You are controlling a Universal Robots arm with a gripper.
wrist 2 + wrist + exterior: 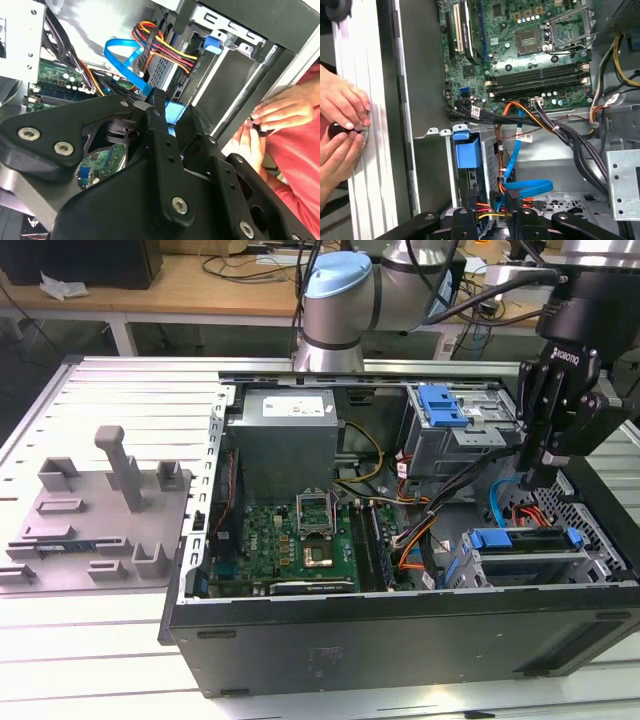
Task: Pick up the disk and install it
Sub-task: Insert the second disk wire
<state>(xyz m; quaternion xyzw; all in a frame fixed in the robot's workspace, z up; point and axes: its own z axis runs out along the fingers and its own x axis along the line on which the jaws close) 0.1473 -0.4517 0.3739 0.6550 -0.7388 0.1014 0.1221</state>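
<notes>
Your ribbed white metal table [120, 380] carries an open black computer case [400, 630]. Inside, at the exterior view's right, the blue-framed silver disk [525, 552] sits in its bay. Above it hovers your black claw [540, 478]; it is half open.

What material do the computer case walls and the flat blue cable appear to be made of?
The case walls look like bare sheet metal, dull grey with stamped tabs and holes. The flat blue cable looks like glossy flexible plastic, since it bends in a smooth loop.
</notes>
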